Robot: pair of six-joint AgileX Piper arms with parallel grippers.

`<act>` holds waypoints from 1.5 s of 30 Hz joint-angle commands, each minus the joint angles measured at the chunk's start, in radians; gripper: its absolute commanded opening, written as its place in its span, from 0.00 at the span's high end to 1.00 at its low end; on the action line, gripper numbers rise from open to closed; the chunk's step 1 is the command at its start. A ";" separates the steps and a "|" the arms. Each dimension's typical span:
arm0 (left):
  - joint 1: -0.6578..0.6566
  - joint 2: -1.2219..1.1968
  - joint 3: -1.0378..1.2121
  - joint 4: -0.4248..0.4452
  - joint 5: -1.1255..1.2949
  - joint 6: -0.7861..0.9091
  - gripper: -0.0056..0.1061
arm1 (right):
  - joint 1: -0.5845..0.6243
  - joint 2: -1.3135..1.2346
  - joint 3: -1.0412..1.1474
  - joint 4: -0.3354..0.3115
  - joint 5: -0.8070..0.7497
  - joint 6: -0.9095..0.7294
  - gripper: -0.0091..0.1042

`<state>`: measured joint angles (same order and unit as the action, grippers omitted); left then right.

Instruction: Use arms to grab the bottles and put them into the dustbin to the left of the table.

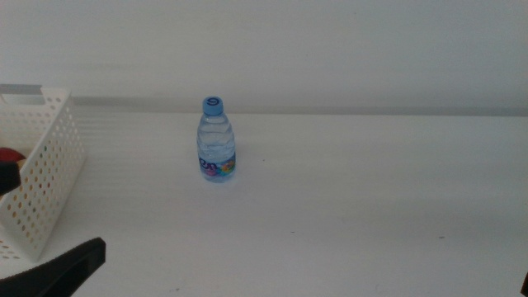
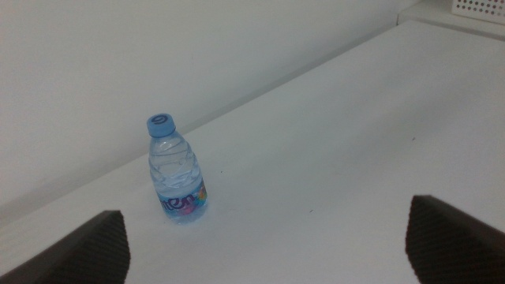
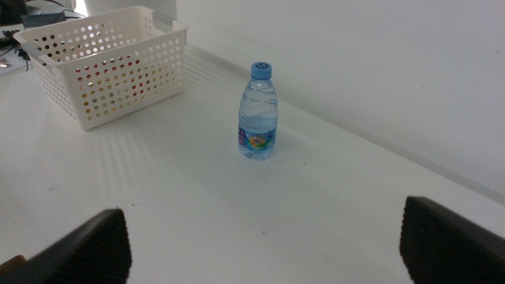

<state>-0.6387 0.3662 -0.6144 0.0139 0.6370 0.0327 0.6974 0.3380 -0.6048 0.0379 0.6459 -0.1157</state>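
A plain white wall (image 1: 330, 49) fills the whole background, bare and evenly lit, with a faint grey band running along its foot. In the far corner of the right wrist view sits some dark clutter (image 3: 14, 9), possibly cables, too blurred to call.

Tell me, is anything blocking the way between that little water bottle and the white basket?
Nothing visible does. The water bottle stands upright alone on the table, with bare tabletop between it and the white basket at the left edge.
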 commanded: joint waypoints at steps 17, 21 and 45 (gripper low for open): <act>-0.007 0.021 0.272 0.108 -0.512 -0.009 0.11 | 0.002 -0.004 0.003 -0.001 -0.016 -0.005 0.12; 0.021 0.077 0.301 0.097 -0.539 -0.057 0.11 | 0.002 -0.004 0.003 -0.001 -0.016 -0.005 0.12; 0.183 0.781 0.301 0.031 -1.124 -0.095 0.11 | 0.002 -0.004 0.003 -0.001 -0.016 -0.005 0.12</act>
<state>-0.4693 1.1013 -0.3167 0.0631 -0.3758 -0.0522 0.6974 0.3380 -0.6048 0.0379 0.6459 -0.1157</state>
